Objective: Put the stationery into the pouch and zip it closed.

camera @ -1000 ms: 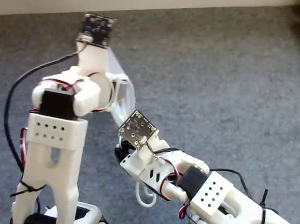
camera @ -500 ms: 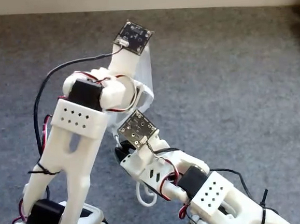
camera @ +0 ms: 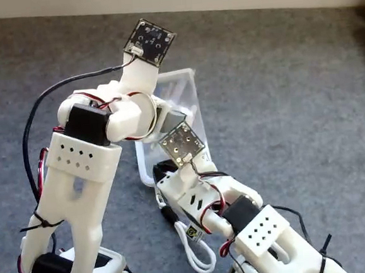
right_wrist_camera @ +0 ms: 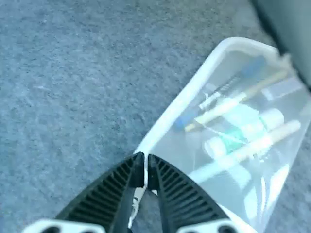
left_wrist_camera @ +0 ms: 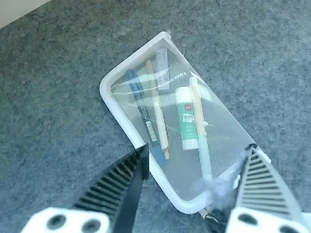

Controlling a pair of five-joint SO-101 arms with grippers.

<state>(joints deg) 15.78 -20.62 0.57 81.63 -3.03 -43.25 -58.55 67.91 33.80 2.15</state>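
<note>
- Pouch — a translucent white mesh pouch (left_wrist_camera: pixel 218 131) lies flat on the grey carpeted surface (left_wrist_camera: pixel 58 97), beneath the wrists of the 2 arms. 5 items show through its wall: a blue pen (left_wrist_camera: pixel 141 107), a wooden pencil (left_wrist_camera: pixel 158 116), a white glue stick (left_wrist_camera: pixel 186 119), a pale green pen (left_wrist_camera: pixel 200 136) and a small pale, marked strip.
- Left gripper (left_wrist_camera: pixel 197 153): hangs above the pouch with its jaws spread wide and nothing between them.
- Right gripper (right_wrist_camera: pixel 144 162): jaws pressed together at 1 corner of the pouch, pinching what looks like a thin white zip tab (right_wrist_camera: pixel 137 194).
- Stage, as judged: the stationery is inside, so zipping is the step in hand. How far the zip has run cannot be told.
- Risk 1: the tab is thin and held at the very tips of the jaws, so a sideways pull could slip it free.
- Risk 2: nothing pins the light pouch. A pull along the zip may drag the whole pouch over the carpet rather than run the slider — the left gripper would need to hold the other end down.
- Risk 3: a pen end lying near the opening might foul the zip.
</note>
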